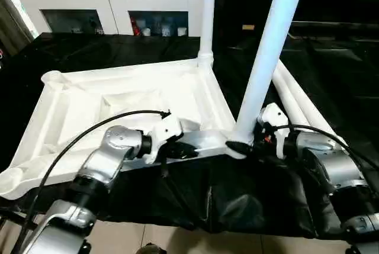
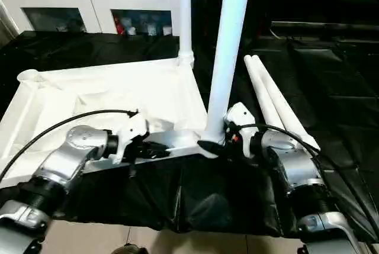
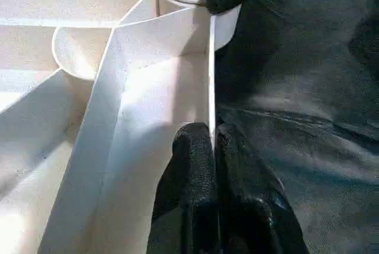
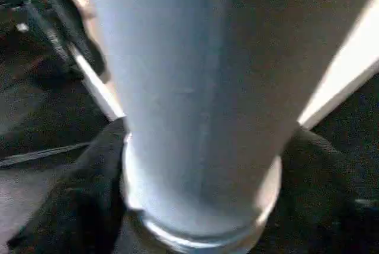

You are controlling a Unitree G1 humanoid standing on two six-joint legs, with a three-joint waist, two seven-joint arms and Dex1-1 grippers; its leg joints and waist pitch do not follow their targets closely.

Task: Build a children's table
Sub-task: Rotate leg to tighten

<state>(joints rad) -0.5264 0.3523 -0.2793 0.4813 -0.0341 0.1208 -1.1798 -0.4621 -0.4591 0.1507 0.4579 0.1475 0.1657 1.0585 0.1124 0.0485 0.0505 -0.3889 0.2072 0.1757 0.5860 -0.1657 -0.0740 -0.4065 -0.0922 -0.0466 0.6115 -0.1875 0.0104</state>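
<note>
From the head cameras we see the tabletop (image 1: 136, 97) lying underside up on the black cloth (image 1: 237, 201). One leg (image 1: 208, 11) stands in its far right corner socket, and a second leg (image 1: 269, 50) stands tilted in the near right one. Two spare legs (image 1: 299, 103) lie side by side on the cloth to the right. Our left gripper (image 1: 183, 150) is pinched on the tabletop's near rim. Our right gripper (image 1: 240, 145) is at the tilted leg's base.

At the left wrist, our fingers (image 3: 195, 171) are clenched on the thin rim wall (image 3: 211, 76).

At the right wrist, our black fingers (image 4: 83, 195) sit on either side of the leg (image 4: 201, 88), grasping it near its foot.
</note>
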